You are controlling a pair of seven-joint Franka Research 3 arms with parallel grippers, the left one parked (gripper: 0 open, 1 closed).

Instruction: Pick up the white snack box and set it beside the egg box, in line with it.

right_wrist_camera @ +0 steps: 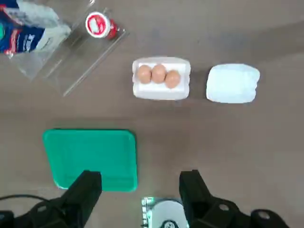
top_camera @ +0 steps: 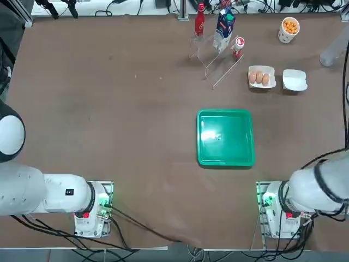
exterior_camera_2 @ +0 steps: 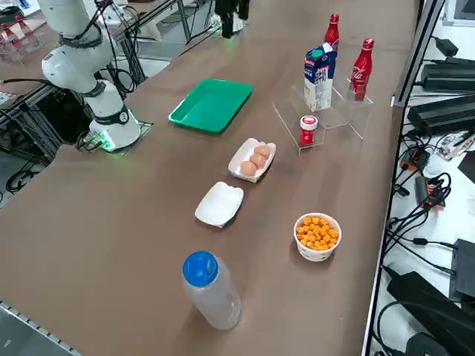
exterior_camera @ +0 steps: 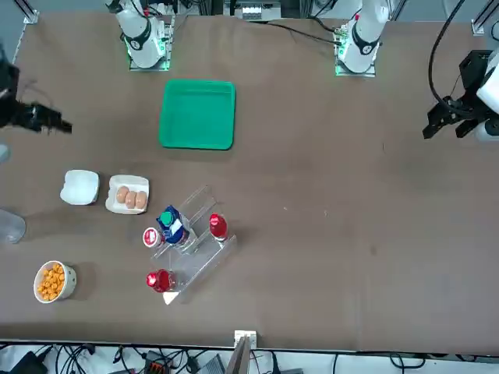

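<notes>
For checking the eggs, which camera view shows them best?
The right wrist view: it shows all three eggs large, from above. The right side view also shows three, at a slant; the top and front views show three, but smaller.

1. Brown table: beneath the raised right gripper.
2. Green tray: left of the gripper.
3. Egg box, white snack box: beyond it, leftward.
4. Snack cup, clear rack, plastic bottle: also beyond it.
</notes>
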